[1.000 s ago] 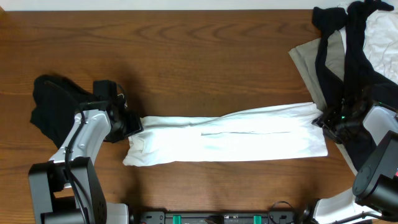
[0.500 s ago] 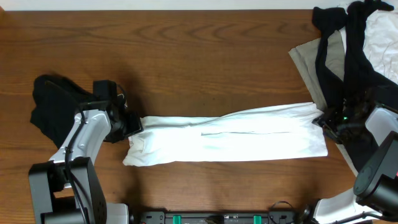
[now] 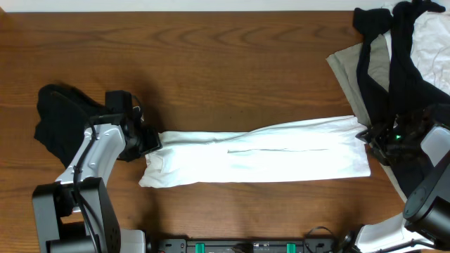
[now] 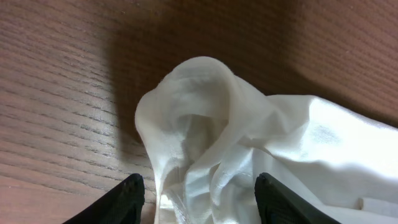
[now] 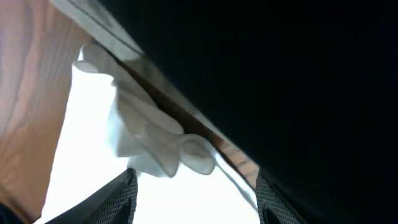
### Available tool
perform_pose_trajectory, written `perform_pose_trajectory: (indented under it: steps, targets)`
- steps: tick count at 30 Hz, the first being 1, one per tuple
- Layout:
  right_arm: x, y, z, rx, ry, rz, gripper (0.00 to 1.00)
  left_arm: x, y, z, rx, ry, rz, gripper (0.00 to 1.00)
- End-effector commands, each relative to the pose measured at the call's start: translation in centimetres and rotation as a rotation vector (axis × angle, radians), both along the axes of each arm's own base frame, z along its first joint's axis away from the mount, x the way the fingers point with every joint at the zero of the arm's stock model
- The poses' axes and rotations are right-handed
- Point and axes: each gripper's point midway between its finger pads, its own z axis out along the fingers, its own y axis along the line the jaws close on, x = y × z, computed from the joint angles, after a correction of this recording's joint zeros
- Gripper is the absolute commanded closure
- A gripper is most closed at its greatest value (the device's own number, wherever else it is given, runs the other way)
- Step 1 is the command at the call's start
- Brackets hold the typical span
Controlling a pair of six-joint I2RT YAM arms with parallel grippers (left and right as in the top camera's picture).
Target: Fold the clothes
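My left fingers (image 3: 151, 140) stand apart around the white T-shirt's (image 3: 260, 158) bunched end; my right fingers (image 3: 369, 135) gape, holding nothing.

You're getting wide bare table (image 3: 232, 70) across the back and middle, with nothing standing on it. The white shirt (image 3: 260, 158) is lying as a long flat strip across the front centre, so you're passing over it freely. Bare wood is running along its near edge. At the left a black garment (image 3: 60, 119) is lumping up just behind the left arm (image 3: 98, 151) and crowding that side. At the right the pile (image 3: 394, 63) of black, beige and white pieces is filling the corner and reaching down to the shirt's right end. The right gripper (image 5: 194, 186) is sitting just over black cloth. Between the fingers of the left gripper (image 4: 200, 186), bunched shirt is taking up most of the gap.
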Motion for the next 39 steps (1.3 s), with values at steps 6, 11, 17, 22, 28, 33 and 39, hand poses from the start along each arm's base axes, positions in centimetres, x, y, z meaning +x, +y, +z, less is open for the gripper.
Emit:
perform_pose_trajectory:
  steps: [6,11,17,22,28,33,39]
  targets:
    - [0.9,1.0,0.3,0.094,-0.048,-0.027,0.39,-0.4,0.1,-0.3,0.011,0.020,-0.003,0.40]
    - [1.2,0.9,0.4,0.097,-0.056,-0.038,0.38,-0.4,0.1,-0.3,0.011,0.020,-0.002,0.40]
    - [0.8,0.4,-0.3,0.067,-0.036,-0.056,0.35,-0.4,0.1,-0.3,0.011,0.020,-0.002,0.40]
    - [0.0,0.8,-1.6,0.061,-0.028,-0.068,0.35,-0.4,0.1,-0.3,0.011,0.020,-0.002,0.40]
    - [-1.3,1.7,-3.2,0.066,-0.019,-0.068,0.39,-0.4,0.1,-0.3,0.011,0.020,-0.003,0.40]
    - [-1.7,1.9,-3.4,0.065,-0.016,-0.054,0.64,-0.6,0.1,-0.4,0.010,0.026,-0.003,0.40]
    - [-1.5,1.8,-3.4,0.057,-0.029,-0.044,0.99,-0.8,0.1,-0.4,0.009,0.038,-0.003,0.41]
